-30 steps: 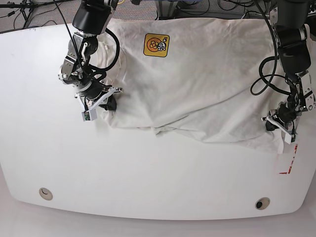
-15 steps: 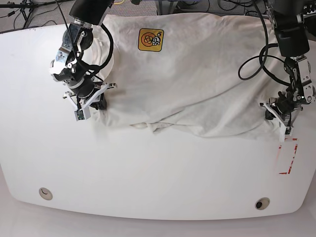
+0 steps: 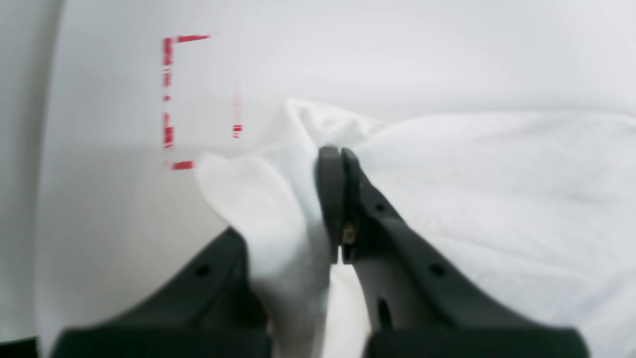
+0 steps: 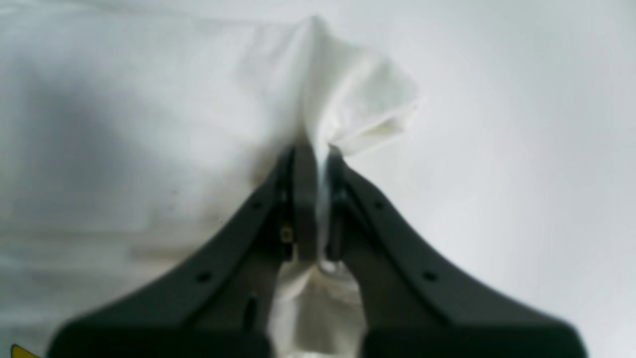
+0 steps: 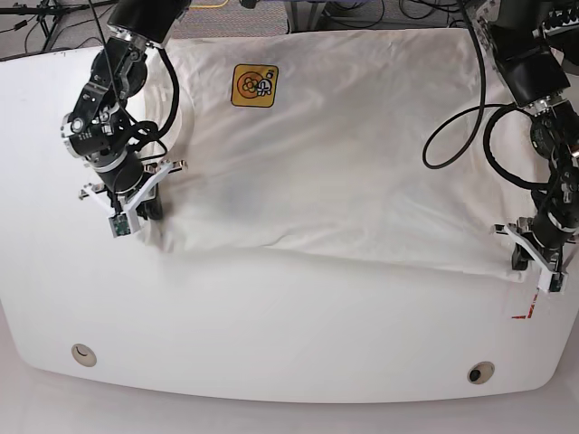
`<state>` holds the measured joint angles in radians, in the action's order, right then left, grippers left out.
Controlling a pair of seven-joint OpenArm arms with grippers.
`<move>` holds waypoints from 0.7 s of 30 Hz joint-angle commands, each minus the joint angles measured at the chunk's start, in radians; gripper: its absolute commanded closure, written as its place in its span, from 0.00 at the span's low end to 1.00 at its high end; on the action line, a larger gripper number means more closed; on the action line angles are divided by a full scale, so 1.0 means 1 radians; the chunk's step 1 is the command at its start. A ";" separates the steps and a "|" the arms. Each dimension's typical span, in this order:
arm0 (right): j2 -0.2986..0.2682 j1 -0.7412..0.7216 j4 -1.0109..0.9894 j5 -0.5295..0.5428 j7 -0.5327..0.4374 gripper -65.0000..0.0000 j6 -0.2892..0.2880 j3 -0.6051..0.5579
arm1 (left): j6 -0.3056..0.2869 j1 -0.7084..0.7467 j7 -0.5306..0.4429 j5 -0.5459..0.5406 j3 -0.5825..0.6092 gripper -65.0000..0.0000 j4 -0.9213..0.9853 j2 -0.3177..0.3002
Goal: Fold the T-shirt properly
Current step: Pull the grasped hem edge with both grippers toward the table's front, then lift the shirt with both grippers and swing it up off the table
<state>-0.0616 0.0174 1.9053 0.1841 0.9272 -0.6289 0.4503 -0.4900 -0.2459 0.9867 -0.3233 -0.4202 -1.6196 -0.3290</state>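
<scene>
Since a second ago the two arms have drawn apart, stretching the T-shirt (image 5: 344, 154) wider and flatter, its lower edge smoothed and its yellow printed graphic (image 5: 254, 85) shifted sideways.

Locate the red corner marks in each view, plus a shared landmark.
Base: red marks at lower right, beside the left gripper.
Left wrist: upper left, on bare table past the pinched T-shirt corner.
Right wrist: not in it.
Shared landmark: the T-shirt, seen in all three.

White table (image 5: 271, 307), cables (image 5: 36, 27) behind
</scene>
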 commanded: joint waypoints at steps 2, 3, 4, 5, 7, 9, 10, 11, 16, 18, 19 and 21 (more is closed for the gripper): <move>-0.033 -0.058 0.043 0.010 0.008 1.00 -0.001 -0.002 | 0.004 -0.071 0.034 -0.020 -0.035 1.00 -0.120 -0.014; -0.039 -0.067 0.043 0.013 0.013 1.00 -0.001 -0.002 | 0.004 -0.079 0.048 -0.020 -0.042 1.00 -0.140 -0.014; -0.048 -0.081 0.044 0.016 0.017 1.00 -0.003 -0.002 | 0.004 -0.088 0.061 -0.020 -0.052 1.00 -0.163 -0.014; -0.059 -0.096 0.044 0.016 0.020 1.00 -0.003 -0.002 | 0.004 -0.097 0.071 -0.020 -0.061 1.00 -0.186 -0.014; -0.074 -0.126 0.043 0.012 0.022 1.00 -0.003 -0.002 | 0.004 -0.115 0.087 -0.020 -0.072 1.00 -0.221 -0.012; -0.090 -0.155 0.041 0.008 0.022 1.00 -0.003 -0.002 | 0.004 -0.134 0.100 -0.020 -0.073 1.00 -0.241 -0.012; -0.100 -0.172 0.040 0.008 0.022 1.00 -0.003 -0.002 | 0.004 -0.149 0.110 -0.020 -0.076 1.00 -0.249 -0.012; -0.105 -0.181 0.040 0.008 0.022 1.00 -0.003 -0.002 | 0.004 -0.158 0.114 -0.020 -0.076 1.00 -0.252 -0.012; -0.148 -0.280 0.035 0.016 0.023 1.00 -0.003 -0.003 | 0.004 -0.240 0.133 -0.020 -0.079 1.00 -0.255 -0.014; -0.160 -0.327 0.020 0.018 0.028 1.00 -0.003 -0.005 | 0.004 -0.272 0.134 -0.020 -0.093 1.00 -0.255 -0.014; -0.169 -0.357 0.009 0.018 0.039 1.00 -0.004 -0.006 | 0.004 -0.293 0.134 -0.020 -0.098 1.00 -0.255 -0.014; -0.185 -0.416 -0.007 0.018 0.063 1.00 -0.004 -0.006 | 0.004 -0.333 0.134 -0.017 -0.101 1.00 -0.255 -0.014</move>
<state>-0.2127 -0.3187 1.9011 0.2195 0.9768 -0.6388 0.4385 -0.4973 -0.5182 1.1549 -0.3641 -0.5091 -1.8561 -0.3202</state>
